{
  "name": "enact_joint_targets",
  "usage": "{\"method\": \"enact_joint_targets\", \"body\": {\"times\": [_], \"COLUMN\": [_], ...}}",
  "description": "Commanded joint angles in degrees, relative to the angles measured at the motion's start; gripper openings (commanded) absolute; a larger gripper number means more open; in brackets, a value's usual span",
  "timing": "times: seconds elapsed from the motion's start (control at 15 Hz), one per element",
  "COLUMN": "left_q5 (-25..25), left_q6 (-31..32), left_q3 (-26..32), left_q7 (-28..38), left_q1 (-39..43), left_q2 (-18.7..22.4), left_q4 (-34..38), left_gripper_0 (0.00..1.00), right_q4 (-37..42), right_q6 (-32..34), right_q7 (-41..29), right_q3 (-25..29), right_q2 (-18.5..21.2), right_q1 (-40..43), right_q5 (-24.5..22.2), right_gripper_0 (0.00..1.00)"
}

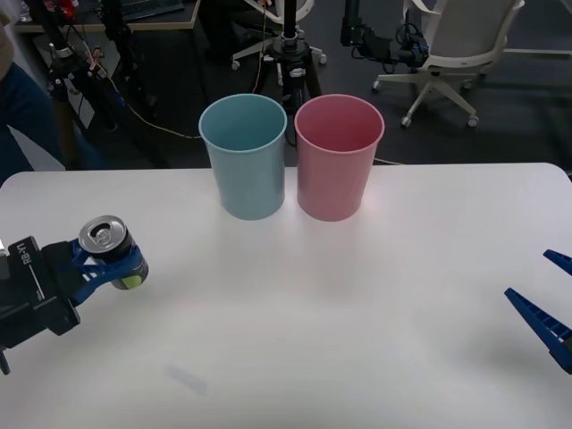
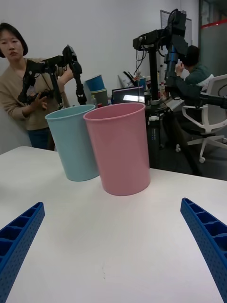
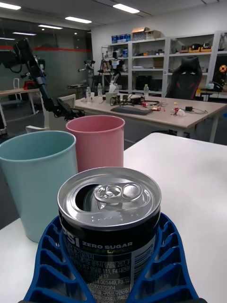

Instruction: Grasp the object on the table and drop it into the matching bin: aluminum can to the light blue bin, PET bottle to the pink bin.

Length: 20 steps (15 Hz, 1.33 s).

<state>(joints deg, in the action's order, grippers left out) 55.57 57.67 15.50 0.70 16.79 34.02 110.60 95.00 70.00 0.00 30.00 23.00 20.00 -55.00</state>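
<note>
Now the left end effector (image 1: pixel 100 268) grips the aluminum can (image 1: pixel 112 252) (tab up) near the worktop's (image 1: pixel 357 295) left edge; the right end effector (image 1: pixel 547 299) gapes empty at the right edge.

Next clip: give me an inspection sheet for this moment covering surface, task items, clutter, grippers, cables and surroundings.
Surface: large white table, faint smudge near the front edge.
Task items: small silver-topped dark aluminum can, upright; tall light blue plastic bin and matching pink plastic bin side by side at the far edge.
Clutter: nothing seen.
Grippers: left gripper at the table's left, blue ribbed fingers closed around the can; right gripper at the right edge, open, holding nothing.
Cables: a cable on the floor behind the bins.
Surroundings: office chairs, tripods, desks, shelves.
</note>
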Motion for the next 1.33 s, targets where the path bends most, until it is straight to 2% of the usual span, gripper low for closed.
{"method": "enact_joint_targets", "body": {"times": [0.07,0.27,0.6,0.87,0.93,1.13,1.33], "left_q5": [1.3,5.8,11.3,16.7,17.6,18.0,20.9], "left_q6": [0.0,-0.3,-2.0,-2.2,-2.3,-2.3,-2.3], "left_q3": [2.7,5.9,3.7,2.4,1.8,-1.0,-3.7], "left_q7": [5.6,12.7,16.4,26.2,28.4,27.8,27.9], "left_q1": [0.0,-1.9,-10.9,-18.1,-20.2,-27.1,-34.5], "left_q2": [0.0,0.0,0.0,0.0,0.1,0.3,0.2], "left_q4": [3.1,6.0,5.9,5.4,4.7,-1.4,-7.9], "left_gripper_0": [0.01,0.0,0.01,0.01,0.01,0.02,0.02], "right_q4": [0.0,0.0,0.0,0.0,0.0,0.0,0.0], "right_q6": [0.0,0.0,0.0,0.0,0.0,0.0,0.0], "right_q7": [0.0,0.0,0.0,0.0,0.0,0.0,0.0], "right_q3": [0.0,0.0,0.0,0.0,0.0,0.0,0.0], "right_q2": [0.0,0.0,0.0,0.0,0.0,0.0,0.0], "right_q1": [0.0,0.0,0.0,0.0,0.0,0.0,0.0], "right_q5": [0.0,0.0,0.0,0.0,0.0,0.0,0.0], "right_gripper_0": [1.0,1.0,1.0,1.0,1.0,1.0,1.0]}}
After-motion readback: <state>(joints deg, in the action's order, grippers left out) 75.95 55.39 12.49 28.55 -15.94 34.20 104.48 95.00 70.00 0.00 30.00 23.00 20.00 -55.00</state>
